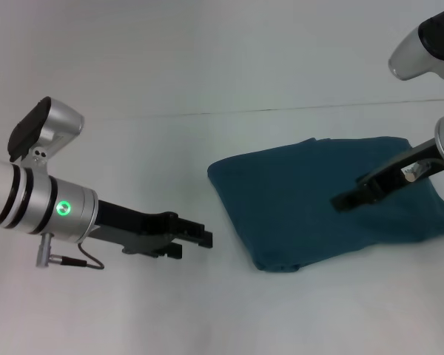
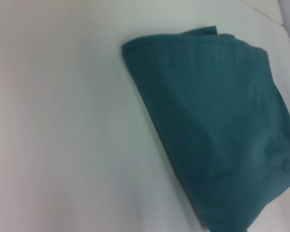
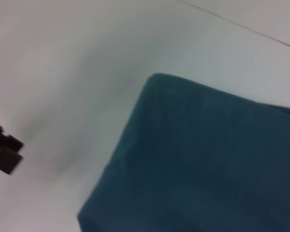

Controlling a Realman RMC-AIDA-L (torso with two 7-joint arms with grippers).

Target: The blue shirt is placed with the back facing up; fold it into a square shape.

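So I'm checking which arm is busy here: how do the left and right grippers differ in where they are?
The left gripper is over bare white table, well clear of the blue shirt; the right gripper is over the folded shirt itself. The left gripper points toward the shirt from the robot's left, while the right one reaches in from the robot's right. Both have dark jaws and hold nothing visible.

Right wrist view: the blue shirt [image 3: 208, 164] lay folded on the white table [image 3: 63, 63] — plain side showing, one rounded corner pointing away from the bulk of the cloth. Well apart from it, at the frame edge, the dark tip of the left pincer [image 3: 4, 149] was visible — blurred, finger state unreadable.
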